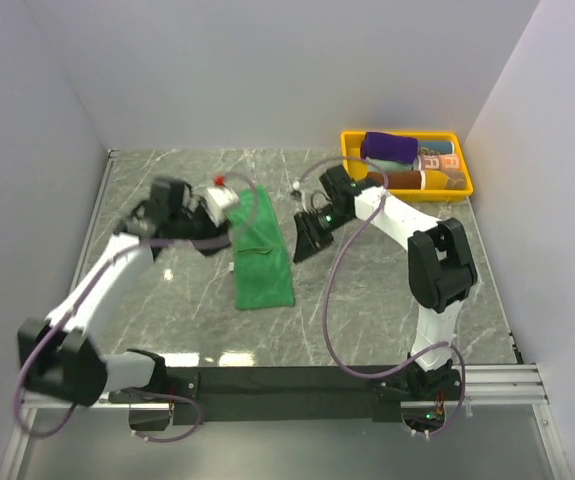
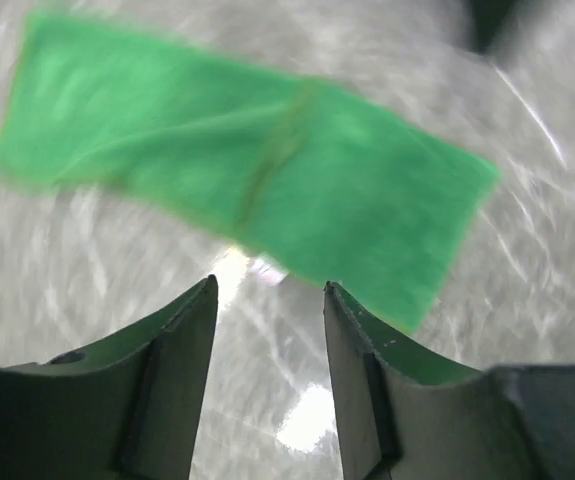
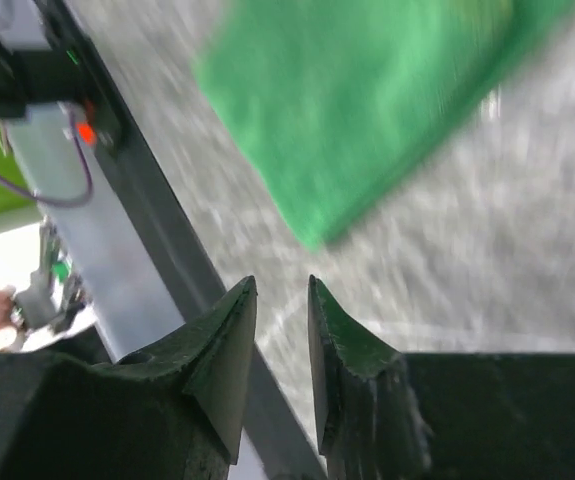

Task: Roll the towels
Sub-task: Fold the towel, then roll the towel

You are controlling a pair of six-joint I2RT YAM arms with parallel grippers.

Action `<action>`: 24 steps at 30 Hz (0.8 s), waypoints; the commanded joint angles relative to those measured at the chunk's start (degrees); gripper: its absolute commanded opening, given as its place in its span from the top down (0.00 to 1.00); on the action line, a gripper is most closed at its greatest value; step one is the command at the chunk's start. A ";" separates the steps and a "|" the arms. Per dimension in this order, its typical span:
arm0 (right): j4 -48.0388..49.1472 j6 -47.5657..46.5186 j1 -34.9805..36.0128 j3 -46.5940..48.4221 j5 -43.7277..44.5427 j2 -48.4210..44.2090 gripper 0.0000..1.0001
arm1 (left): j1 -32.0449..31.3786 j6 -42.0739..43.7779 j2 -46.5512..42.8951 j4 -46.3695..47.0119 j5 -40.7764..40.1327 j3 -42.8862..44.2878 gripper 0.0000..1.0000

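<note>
The green towel (image 1: 262, 255) lies folded into a long strip on the marble table, running from far to near. My left gripper (image 1: 229, 208) hovers at the strip's far left end. In the left wrist view the green towel (image 2: 247, 170) is just beyond the left gripper (image 2: 270, 290), which is open and empty. My right gripper (image 1: 310, 240) hangs just right of the strip. In the blurred right wrist view the towel (image 3: 367, 100) is ahead of the right gripper (image 3: 282, 285), whose jaws stand a narrow gap apart with nothing between them. The purple towel (image 1: 392, 147) sits rolled in the tray.
The yellow tray (image 1: 350, 150) stands at the back right and also holds other rolled cloths (image 1: 422, 180). White walls close in the table on the left, back and right. A black rail (image 1: 287, 380) runs along the near edge by the arm bases.
</note>
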 commanded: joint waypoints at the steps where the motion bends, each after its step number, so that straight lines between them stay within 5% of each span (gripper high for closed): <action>1: 3.43 3.47 2.97 9.43 -0.97 2.72 0.65 | -10.38 11.58 -6.32 4.28 -9.89 -12.52 0.47; 13: 10.28 8.04 7.73 19.85 3.77 20.84 0.67 | -36.59 10.36 -3.90 13.42 -23.55 -22.06 0.49; 24: 10.91 7.08 9.04 17.82 5.36 22.60 0.69 | -39.78 10.18 7.97 22.92 -33.20 -24.79 0.52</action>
